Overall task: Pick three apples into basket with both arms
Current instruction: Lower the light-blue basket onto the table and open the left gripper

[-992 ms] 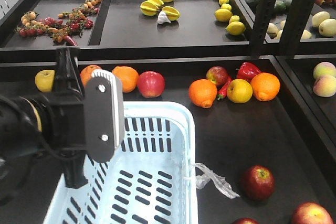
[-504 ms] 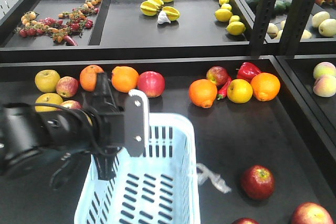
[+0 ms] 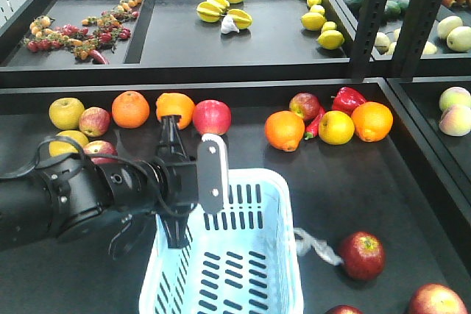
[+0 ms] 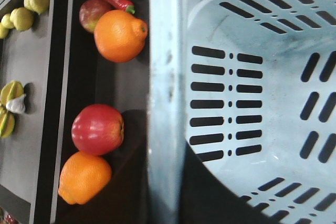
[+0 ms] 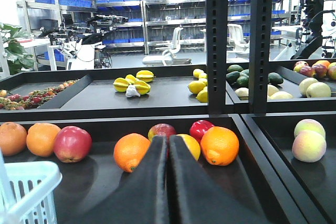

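Pick step not started, basket (image 3: 254, 182) shows no apples (image 3: 361, 255): left tool (image 3: 184, 182) sits against the basket rim, grip can't tell, right tool (image 5: 168, 140) clenched empty, apples on surface (image 3: 412, 182) past the basket from left tool, so next needs right tool released and over one

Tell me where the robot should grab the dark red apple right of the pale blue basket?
Probably take the round dark red apple across its widest middle, straight down from above. It sits stem-up and alone; only the crumpled clear plastic scrap lies at its left, so pinch front-to-back.
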Robot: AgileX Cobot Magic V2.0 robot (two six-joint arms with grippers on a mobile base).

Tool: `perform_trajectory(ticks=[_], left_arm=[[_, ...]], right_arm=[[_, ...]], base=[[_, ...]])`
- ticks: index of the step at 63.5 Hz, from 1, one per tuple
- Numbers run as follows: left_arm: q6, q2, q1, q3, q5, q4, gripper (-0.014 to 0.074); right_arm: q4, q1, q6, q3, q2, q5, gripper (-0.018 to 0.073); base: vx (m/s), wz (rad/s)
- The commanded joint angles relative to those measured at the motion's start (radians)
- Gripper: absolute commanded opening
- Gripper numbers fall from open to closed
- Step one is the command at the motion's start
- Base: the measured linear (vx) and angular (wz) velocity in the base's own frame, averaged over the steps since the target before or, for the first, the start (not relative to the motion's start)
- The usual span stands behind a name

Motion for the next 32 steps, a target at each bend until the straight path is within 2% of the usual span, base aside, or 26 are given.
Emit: perform_trajectory(ticks=[1, 15, 32], left_arm=[[-0.073, -0.016, 0.026, -0.023, -0.033, -0.011, -0.0006], [-0.084, -0.013, 0.041, -0.023, -0.033, 0.02, -0.0006], [-0.084, -0.015, 0.039, -0.023, -0.036, 0.019, 0.0005]], right_arm=[[-0.005, -0.002, -0.001, 0.013, -0.01, -0.072, -0.0009], [-0.005, -0.002, -0.001, 0.013, -0.01, -0.072, -0.0009], [-0.005, -0.002, -0.001, 0.013, -0.01, -0.072, -0.0009]], base=[[0.0, 0.0], [0.0, 0.0], [0.0, 0.0]])
